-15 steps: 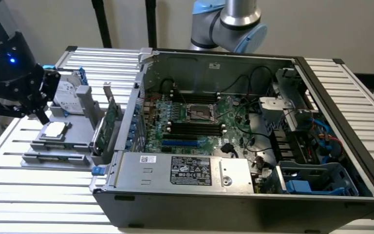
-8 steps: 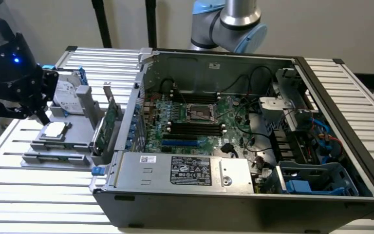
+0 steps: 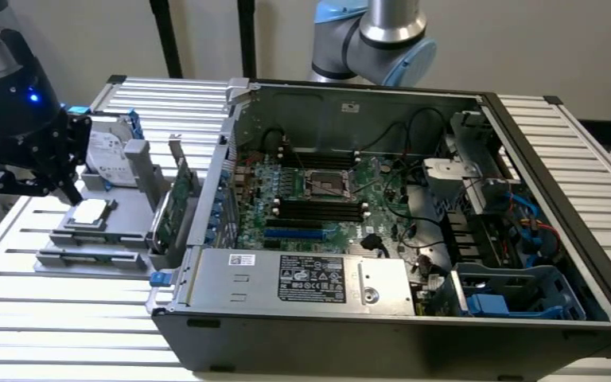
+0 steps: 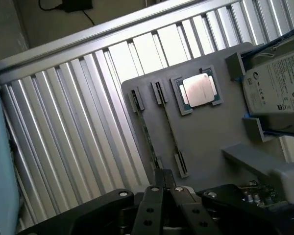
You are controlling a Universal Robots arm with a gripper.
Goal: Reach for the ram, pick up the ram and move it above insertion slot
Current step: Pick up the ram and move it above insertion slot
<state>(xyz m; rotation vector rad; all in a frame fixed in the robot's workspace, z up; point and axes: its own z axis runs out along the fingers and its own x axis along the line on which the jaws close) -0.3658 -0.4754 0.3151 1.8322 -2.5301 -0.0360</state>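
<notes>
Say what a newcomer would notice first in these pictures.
The open computer case sits in the exterior view's middle, green motherboard and black insertion slots exposed. At that view's left, the shut gripper hangs over a gray tray with a processor, a hard drive and the thin ram.

Soft, even light from overhead is seen in the exterior view. Pale reflections are carried by the slatted counter across the lower left of that view. The inside of the computer case is left dimmer, with the motherboard shaded beneath its far wall. A blue indicator light glows at the upper left. In the wrist view, glare is thrown off the processor, while the end effector is kept dark.
</notes>
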